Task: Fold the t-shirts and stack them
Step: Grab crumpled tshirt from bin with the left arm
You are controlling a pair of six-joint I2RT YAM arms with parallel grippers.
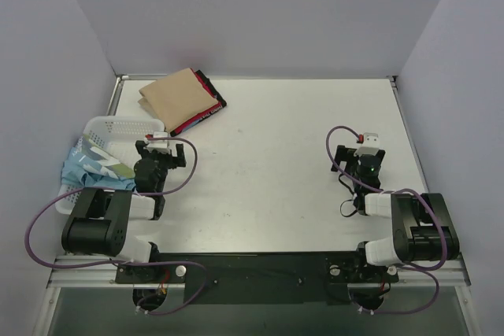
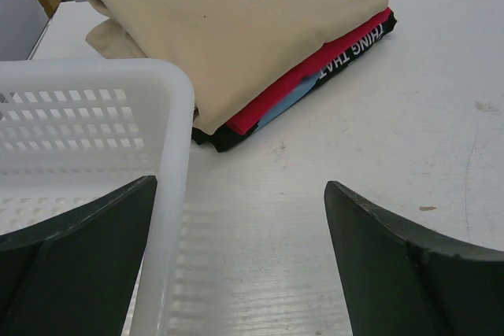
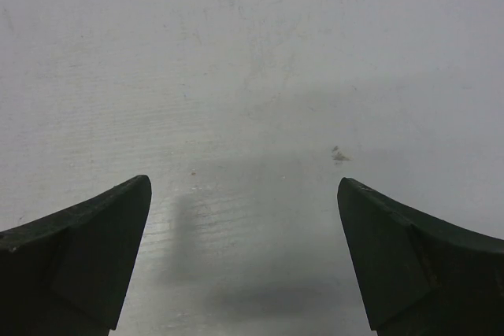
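A folded tan t-shirt [image 1: 175, 96] lies on a folded red-and-black t-shirt [image 1: 206, 109] at the back left of the table. In the left wrist view the tan t-shirt [image 2: 228, 29] covers most of the red-and-black one [image 2: 335, 53]. A crumpled light blue t-shirt [image 1: 90, 167] hangs out of the white mesh basket [image 1: 118, 126]. My left gripper [image 1: 163, 147] stands open beside the basket's right corner, and the basket rim [image 2: 177, 139] runs just inside its left finger. My right gripper [image 1: 361, 147] is open over bare table, holding nothing.
The basket stands against the left wall. Grey walls close the table [image 1: 276, 163] at the back and both sides. Purple cables loop off both arms. In the right wrist view my right gripper [image 3: 244, 181] hangs over scuffed white tabletop.
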